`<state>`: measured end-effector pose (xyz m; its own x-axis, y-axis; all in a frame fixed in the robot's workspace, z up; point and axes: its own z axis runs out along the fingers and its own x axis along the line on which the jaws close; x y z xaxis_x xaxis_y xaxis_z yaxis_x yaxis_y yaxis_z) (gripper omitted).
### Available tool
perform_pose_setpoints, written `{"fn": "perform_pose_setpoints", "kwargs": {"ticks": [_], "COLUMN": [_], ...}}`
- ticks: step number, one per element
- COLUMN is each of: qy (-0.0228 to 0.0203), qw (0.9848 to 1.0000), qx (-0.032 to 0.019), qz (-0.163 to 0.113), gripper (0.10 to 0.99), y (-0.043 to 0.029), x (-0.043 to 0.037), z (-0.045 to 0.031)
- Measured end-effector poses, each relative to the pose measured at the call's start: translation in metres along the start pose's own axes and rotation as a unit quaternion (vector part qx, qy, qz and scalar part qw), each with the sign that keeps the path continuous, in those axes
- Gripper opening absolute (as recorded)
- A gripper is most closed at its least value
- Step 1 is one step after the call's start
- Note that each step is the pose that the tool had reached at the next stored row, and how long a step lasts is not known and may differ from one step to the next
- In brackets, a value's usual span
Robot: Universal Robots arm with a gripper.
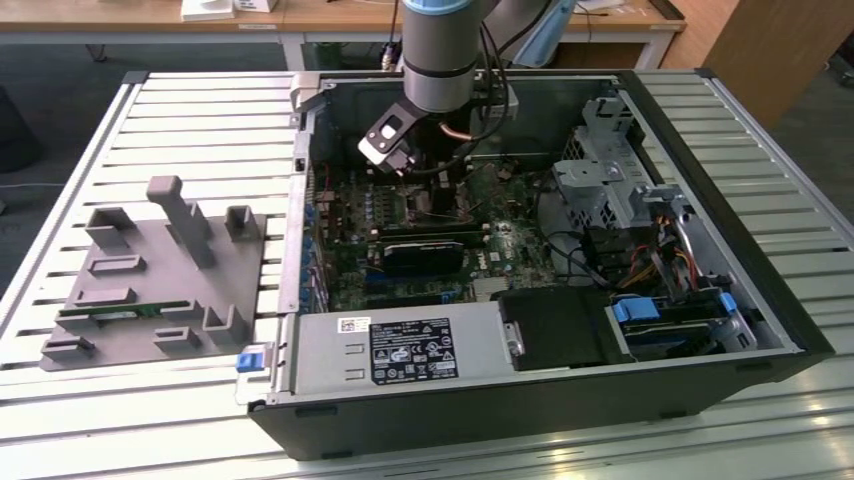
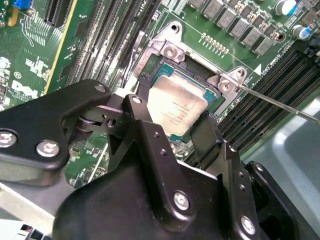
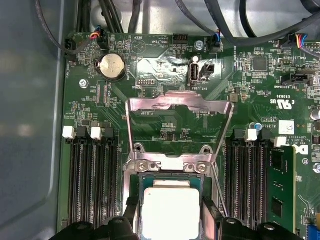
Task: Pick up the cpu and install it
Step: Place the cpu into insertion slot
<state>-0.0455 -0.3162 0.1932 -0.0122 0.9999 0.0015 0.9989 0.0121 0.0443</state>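
Slatted metal counter [image 1: 200,110], open black computer case [image 1: 534,420] at frame centre. Black tool [image 2: 172,112] straddles the shiny silver square cpu [image 2: 177,102] in the dark socket [image 2: 167,50] — hinged metal frame [image 3: 180,107] not yet closed.

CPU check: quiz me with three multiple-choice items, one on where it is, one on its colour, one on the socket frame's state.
1. Where is the cpu? A on the grey tray; B at the socket, between the fingers; C on the power supply.
2. Its top is: A green; B silver; C black.
3. The socket's metal frame is: A swung open; B clamped over the cpu; C removed.
Answers: 1B, the open fingers stand either side of it at the socket; 2B, a shiny metal lid; 3A, the frame is hinged back, clear of the cpu.
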Motion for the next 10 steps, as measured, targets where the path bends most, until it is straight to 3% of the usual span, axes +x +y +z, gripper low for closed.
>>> {"fn": "perform_pose_setpoints", "kwargs": {"ticks": [5, 10], "qy": [-0.0002, -0.0001], "qw": [1.0000, 1.0000], "qx": [0.0001, 0.0001], "qz": [0.000, 0.000], "gripper": [0.604, 0.604], "y": [0.0000, 0.0003], "x": [0.0000, 0.0000], "z": [-0.0013, -0.0073]}}
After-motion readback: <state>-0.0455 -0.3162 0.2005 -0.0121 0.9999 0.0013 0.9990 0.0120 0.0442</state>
